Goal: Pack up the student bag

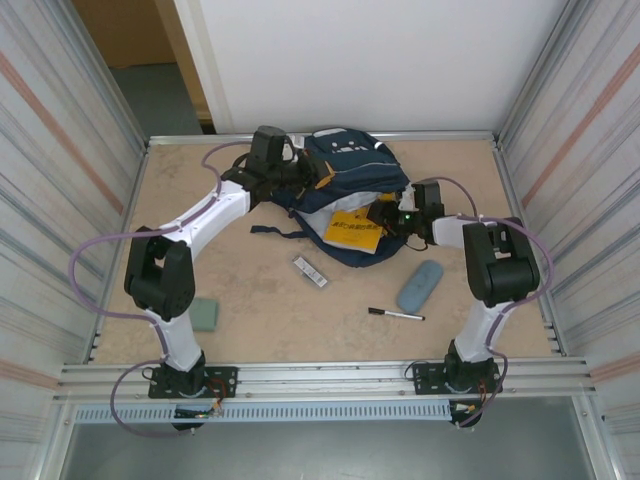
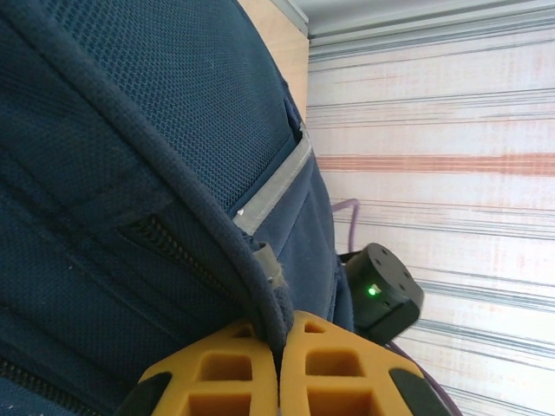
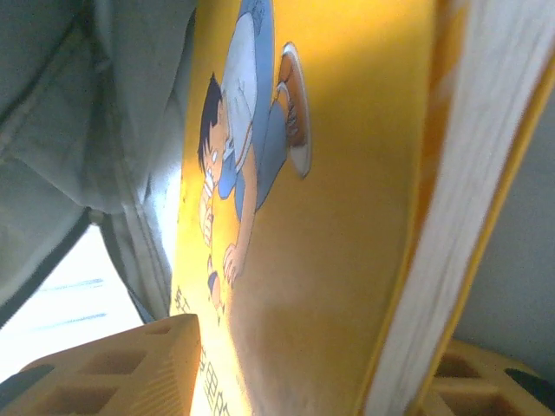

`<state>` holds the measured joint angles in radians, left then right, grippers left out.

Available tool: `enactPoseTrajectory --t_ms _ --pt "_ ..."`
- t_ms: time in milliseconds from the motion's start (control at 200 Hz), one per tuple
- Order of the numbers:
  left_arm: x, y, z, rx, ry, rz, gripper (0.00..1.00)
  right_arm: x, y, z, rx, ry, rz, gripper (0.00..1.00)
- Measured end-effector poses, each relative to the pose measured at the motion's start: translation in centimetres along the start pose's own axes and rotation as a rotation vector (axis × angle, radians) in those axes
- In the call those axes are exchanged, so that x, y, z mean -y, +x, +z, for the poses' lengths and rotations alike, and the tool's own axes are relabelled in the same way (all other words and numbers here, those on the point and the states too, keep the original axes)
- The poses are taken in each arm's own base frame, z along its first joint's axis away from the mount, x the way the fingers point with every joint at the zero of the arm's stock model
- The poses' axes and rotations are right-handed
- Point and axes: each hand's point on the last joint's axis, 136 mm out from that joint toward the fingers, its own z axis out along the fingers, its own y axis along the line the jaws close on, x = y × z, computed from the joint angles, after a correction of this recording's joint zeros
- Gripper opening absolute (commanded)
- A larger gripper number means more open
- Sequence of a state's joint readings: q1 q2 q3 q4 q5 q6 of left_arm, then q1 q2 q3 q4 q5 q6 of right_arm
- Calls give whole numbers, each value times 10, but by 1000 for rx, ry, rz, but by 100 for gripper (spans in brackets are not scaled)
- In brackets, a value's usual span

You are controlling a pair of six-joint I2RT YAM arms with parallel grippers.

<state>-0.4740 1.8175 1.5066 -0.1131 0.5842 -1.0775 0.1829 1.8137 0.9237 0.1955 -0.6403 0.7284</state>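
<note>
L hand (image 2: 279, 351) is pinched tight on a piped seam of the student bag (image 1: 345, 165). Bag lies far-middle on the tan marbled surface (image 1: 260, 320). Ribbed pale walls w/ a reddish stripe each side, white wall behind. Bag's white print is too small to read. Yellow book (image 3: 329, 260) at bag's near edge: cartoon boy on cover, dark characters below, unreadable. R hand (image 3: 321, 373) straddles book; can't tell if it's gripping.

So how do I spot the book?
Find the big navy student bag at the back of the table. The book pokes out of its near side. It alone has a bright yellow cover with a cartoon boy.
</note>
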Motion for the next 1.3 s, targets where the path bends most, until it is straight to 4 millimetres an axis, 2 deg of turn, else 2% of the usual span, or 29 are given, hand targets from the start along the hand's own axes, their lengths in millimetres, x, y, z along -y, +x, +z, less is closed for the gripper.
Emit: enactPoseTrajectory --t_ms 150,266,281,291,296,306,371,471,536,571,601,651,732,807,937,1072,1188,1303 --pt "-4 1 0 -6 0 -4 0 -2 8 -10 26 79 -88 50" --pt "-5 3 0 -16 1 -6 0 3 25 -15 19 110 -118 51" --pt "-4 3 0 -17 2 -6 0 3 27 -16 17 112 -120 68" --pt "-4 3 0 -18 2 -6 0 4 28 -16 16 114 -120 88" --pt "-4 3 0 -18 2 -6 0 4 28 -16 16 114 -121 94" --pt "-4 4 0 -19 3 -5 0 4 30 -16 15 115 -122 99" --pt "-4 4 0 -24 5 -1 0 2 37 -19 8 111 -130 100" --pt "-3 6 0 -31 8 3 0 -12 42 -24 22 87 -167 97" --pt "-3 6 0 -33 10 6 0 -15 44 -26 22 81 -176 87" --pt "-3 6 0 -34 9 9 0 -14 45 -25 19 83 -177 91" --pt "-4 6 0 -35 7 10 0 -13 46 -25 15 84 -177 89" --pt "-5 7 0 -37 3 9 0 -13 46 -24 14 86 -178 77" --pt "-6 8 0 -44 -1 9 0 -10 48 -23 14 91 -187 65" --pt "-7 9 0 -47 -4 10 0 -7 49 -20 8 96 -182 48" --pt "-9 11 0 -54 -13 10 0 -4 52 -18 6 93 -189 27" --pt "-12 11 -2 -62 -18 15 0 -8 52 -18 -4 75 -215 23" --pt "-12 10 -4 -70 -21 16 0 -16 47 -20 -12 33 -248 8" --pt "-8 7 -8 -71 -17 30 0 -27 43 -24 -20 -30 -266 5"
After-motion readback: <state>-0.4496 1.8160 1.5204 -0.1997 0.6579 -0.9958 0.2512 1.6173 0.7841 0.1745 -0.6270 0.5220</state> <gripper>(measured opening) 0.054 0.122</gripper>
